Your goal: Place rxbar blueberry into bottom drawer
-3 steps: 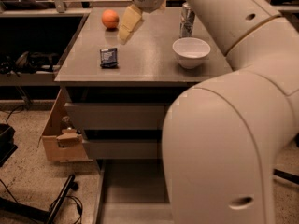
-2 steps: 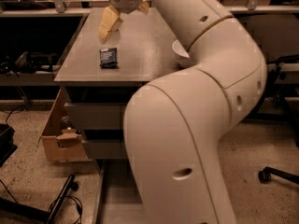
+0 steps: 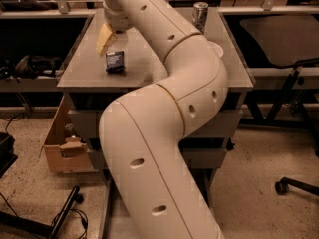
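The rxbar blueberry (image 3: 115, 61) lies flat on the grey cabinet top (image 3: 79, 68), towards its left side, dark wrapper up with the pale lettering showing. The gripper (image 3: 104, 39) hangs just beside it at about 11 o'clock, tilted, apart from the bar and holding nothing that can be seen; it is wide open. The cream arm (image 3: 169, 133) sweeps down from 12 o'clock across the middle of the top and fills the foreground, hiding most of the cabinet front. At the bar's 2 o'clock, well in from the far edge, stands a metal can (image 3: 200, 15); at 3 o'clock a white bowl (image 3: 217, 49) peeks from behind the arm. The bottom drawer (image 3: 110, 219) stands pulled out at 6 o'clock, only a sliver of floor and left rail showing beside the arm. A cardboard box (image 3: 60, 151) sits on the floor at 7 o'clock, an office chair (image 3: 279, 34) at 3 o'clock beyond the cabinet.
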### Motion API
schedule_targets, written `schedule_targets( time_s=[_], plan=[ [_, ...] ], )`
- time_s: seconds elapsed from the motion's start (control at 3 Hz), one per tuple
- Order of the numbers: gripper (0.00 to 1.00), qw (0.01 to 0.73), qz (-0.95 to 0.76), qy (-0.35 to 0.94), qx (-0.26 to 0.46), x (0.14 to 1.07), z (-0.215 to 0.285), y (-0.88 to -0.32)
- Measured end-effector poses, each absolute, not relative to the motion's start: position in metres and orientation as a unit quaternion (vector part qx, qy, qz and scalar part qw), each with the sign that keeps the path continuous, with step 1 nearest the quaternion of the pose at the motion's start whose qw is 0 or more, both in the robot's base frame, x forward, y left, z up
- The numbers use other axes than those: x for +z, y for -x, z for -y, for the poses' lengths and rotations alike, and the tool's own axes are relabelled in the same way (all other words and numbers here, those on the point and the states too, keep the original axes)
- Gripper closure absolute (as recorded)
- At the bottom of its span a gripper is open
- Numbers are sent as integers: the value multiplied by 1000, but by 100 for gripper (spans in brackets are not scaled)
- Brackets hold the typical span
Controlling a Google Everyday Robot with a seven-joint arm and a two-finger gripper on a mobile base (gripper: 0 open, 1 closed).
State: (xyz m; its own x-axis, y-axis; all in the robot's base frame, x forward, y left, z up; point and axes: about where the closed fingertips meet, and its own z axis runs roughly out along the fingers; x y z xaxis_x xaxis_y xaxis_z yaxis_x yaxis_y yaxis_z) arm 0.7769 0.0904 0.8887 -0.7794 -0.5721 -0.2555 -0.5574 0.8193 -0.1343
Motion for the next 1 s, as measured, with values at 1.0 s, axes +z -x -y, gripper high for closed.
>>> schedule_targets(
  time_s=[1.0],
  plan=[
    [10,108,-960,258,4,826,-118,-789]
  ],
)
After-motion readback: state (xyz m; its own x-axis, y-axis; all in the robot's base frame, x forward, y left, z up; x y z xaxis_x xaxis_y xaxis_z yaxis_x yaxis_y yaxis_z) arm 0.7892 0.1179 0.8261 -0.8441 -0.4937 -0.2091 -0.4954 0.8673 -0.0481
